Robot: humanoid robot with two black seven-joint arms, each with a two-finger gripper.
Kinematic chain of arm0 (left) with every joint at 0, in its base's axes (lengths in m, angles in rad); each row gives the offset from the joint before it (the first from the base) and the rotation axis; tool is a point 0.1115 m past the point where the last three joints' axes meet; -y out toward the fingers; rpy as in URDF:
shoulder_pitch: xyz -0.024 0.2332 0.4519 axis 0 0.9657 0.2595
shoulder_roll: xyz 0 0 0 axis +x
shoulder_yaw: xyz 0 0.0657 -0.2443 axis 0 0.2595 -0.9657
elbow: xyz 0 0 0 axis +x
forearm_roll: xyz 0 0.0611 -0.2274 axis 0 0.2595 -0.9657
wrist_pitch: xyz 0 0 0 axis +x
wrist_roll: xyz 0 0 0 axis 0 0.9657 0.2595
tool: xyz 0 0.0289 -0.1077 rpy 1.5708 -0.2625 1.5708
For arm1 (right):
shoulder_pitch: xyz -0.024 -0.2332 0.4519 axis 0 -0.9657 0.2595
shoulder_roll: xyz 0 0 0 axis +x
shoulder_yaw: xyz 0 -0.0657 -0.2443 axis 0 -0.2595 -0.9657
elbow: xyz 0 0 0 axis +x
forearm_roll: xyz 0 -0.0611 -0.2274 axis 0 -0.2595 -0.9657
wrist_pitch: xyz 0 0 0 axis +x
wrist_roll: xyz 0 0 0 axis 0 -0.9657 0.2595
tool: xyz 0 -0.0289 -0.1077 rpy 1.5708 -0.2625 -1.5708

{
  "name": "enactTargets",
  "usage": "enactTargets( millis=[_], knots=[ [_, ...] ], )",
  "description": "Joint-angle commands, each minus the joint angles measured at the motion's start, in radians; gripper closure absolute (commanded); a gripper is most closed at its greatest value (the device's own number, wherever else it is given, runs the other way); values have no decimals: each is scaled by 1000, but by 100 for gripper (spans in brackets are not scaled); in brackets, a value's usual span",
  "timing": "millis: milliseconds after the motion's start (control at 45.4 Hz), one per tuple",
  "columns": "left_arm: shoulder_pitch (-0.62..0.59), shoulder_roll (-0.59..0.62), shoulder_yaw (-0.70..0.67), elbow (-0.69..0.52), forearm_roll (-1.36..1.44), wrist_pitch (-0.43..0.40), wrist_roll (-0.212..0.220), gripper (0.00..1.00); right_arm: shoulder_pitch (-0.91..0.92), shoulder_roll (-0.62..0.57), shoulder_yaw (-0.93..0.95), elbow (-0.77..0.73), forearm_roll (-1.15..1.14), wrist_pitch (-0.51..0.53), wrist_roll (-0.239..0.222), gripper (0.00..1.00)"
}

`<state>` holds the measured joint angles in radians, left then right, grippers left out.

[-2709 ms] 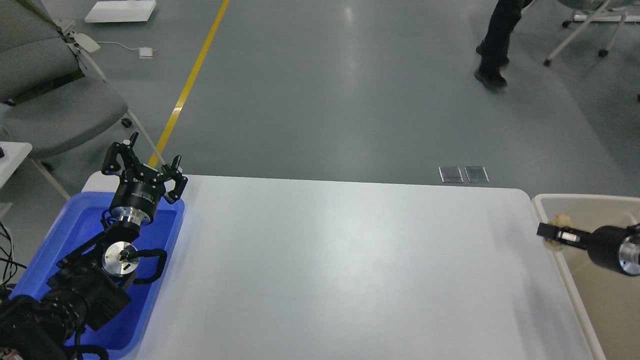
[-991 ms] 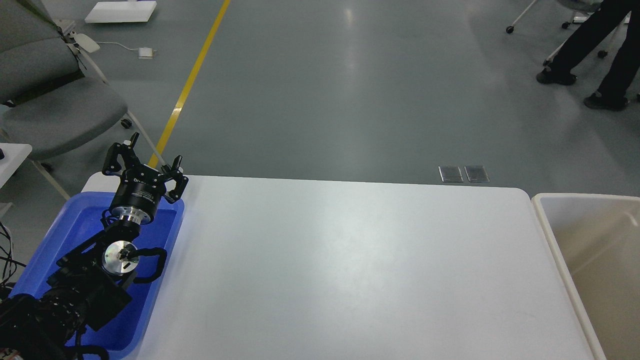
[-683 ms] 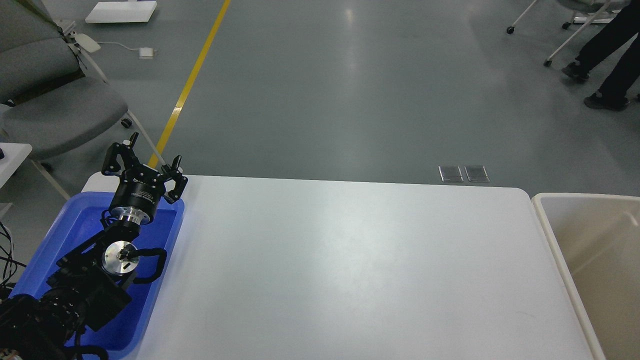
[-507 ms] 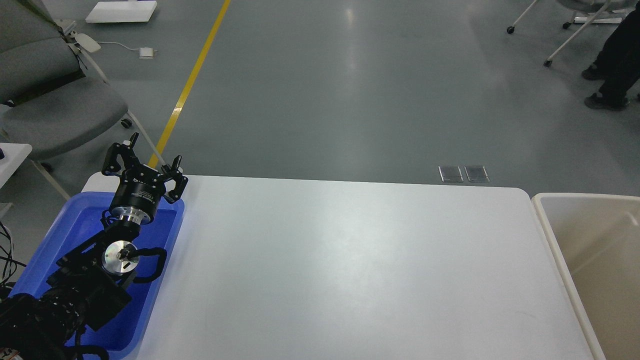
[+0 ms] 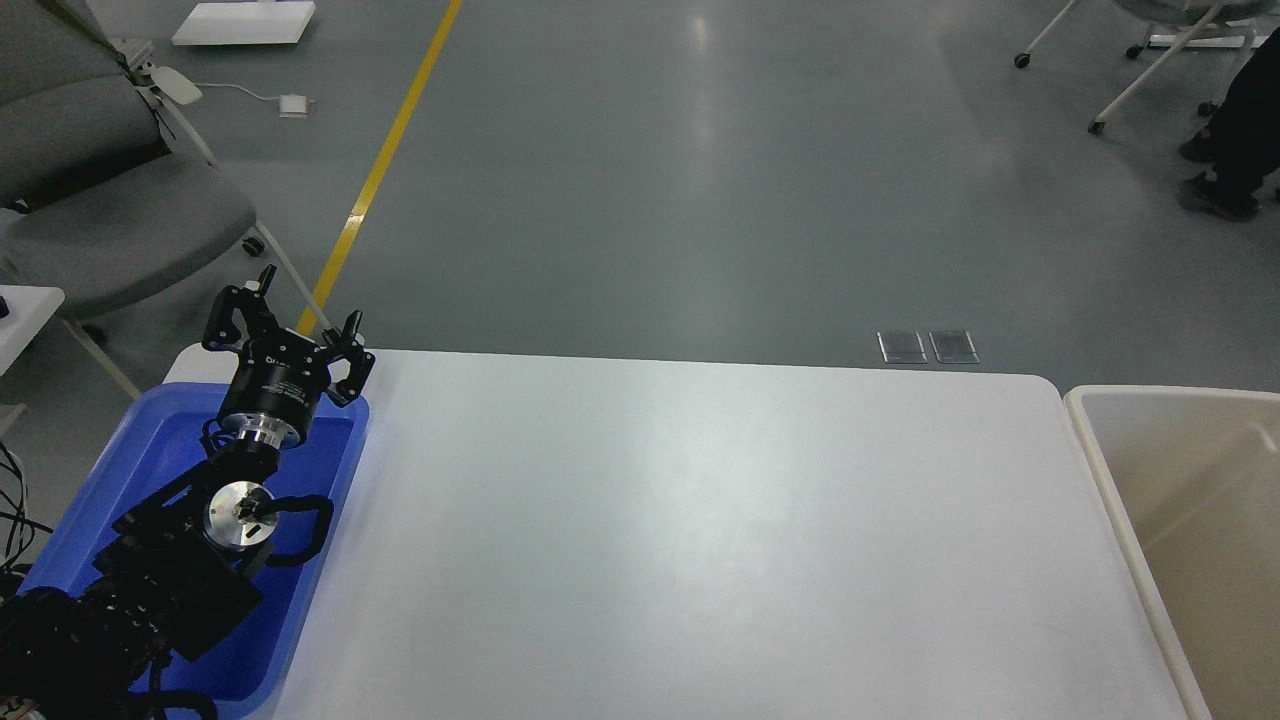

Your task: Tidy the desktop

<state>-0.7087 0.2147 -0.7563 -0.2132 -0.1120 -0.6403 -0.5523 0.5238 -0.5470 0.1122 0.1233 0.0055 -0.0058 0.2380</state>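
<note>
- The large smooth white rectangular desktop with rounded corners (image 5: 700,540) fills the middle and lower part of the head view, running from the blue tray on the left to the beige bin on the right; its surface shows only soft reflections of light.
- The grey glossy floor (image 5: 700,180) spreads beyond the far edge of the desktop, crossed by a yellow painted line (image 5: 385,160) that runs diagonally toward the desktop's far left corner.
- The blue rectangular plastic tray (image 5: 150,450) sits at the left end of the desktop, its right wall lying on the white surface.
- The beige rectangular plastic bin (image 5: 1100,480) stands just beside the desktop's right edge, cut off by the frame.
- The grey padded office chair (image 5: 110,220) stands on the floor at far left.
- The black left arm comes in from the lower left over the tray.
- The left gripper (image 5: 295,320) hangs above the tray's far right corner, its two fingers spread apart with nothing between them.
- The right gripper is out of view.
</note>
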Motion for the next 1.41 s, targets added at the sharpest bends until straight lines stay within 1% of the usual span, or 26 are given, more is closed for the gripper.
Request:
enactTargets(
  millis=[0, 88, 110, 132, 176, 198, 220, 242, 286, 308, 617, 1035, 1189, 1256, 1322, 1388],
  knots=[
    [0, 0, 0, 0, 0, 1, 0, 0, -1, 24, 6, -30, 2, -5, 0, 100],
    [0, 0, 0, 0, 0, -1, 0, 0, 2, 29, 7, -30, 2, -5, 0, 100],
    [0, 0, 0, 0, 0, 1, 0, 0, 4, 29, 7, -31, 2, -5, 0, 97],
    [0, 0, 0, 0, 0, 1, 0, 0, 5, 30, 7, -36, 2, -5, 0, 82],
    [0, 0, 0, 0, 0, 1, 0, 0, 7, 30, 7, -50, 2, -5, 0, 47],
    [0, 0, 0, 0, 0, 1, 0, 0, 8, 32, 7, -54, 2, -5, 0, 31],
    [-2, 0, 0, 0, -2, 1, 0, 0, 8, 33, 7, -59, 2, -5, 0, 20],
    [0, 0, 0, 0, 0, 1, 0, 0, 8, 35, 7, -60, 2, -5, 0, 12],
    [0, 0, 0, 0, 0, -1, 0, 0, 10, 35, 7, -60, 2, -5, -2, 3],
    [0, 0, 0, 0, 0, 1, 0, 0, 10, 35, 7, -60, 2, -3, -2, 2],
    [0, 0, 0, 0, 0, 1, 0, 0, 30, 32, 6, -60, 2, 3, -2, 0],
    [0, 0, 0, 0, 0, 1, 0, 0, 36, 33, -17, -59, -9, 10, 3, 0],
    [0, -1, 0, 0, 0, -1, 0, 0, 76, 36, -13, -47, -12, 17, 3, 0],
    [0, -1, 0, 0, 0, -1, 2, 0, 81, 30, 6, -47, -1, 61, 3, 0],
    [0, 0, 0, 0, 0, -1, 0, 0, 87, 15, 20, -45, 11, 130, 3, 0],
    [0, 0, 0, 0, 0, -1, 0, 0, 104, -10, 75, -39, 30, 168, 3, 0]
  ],
)
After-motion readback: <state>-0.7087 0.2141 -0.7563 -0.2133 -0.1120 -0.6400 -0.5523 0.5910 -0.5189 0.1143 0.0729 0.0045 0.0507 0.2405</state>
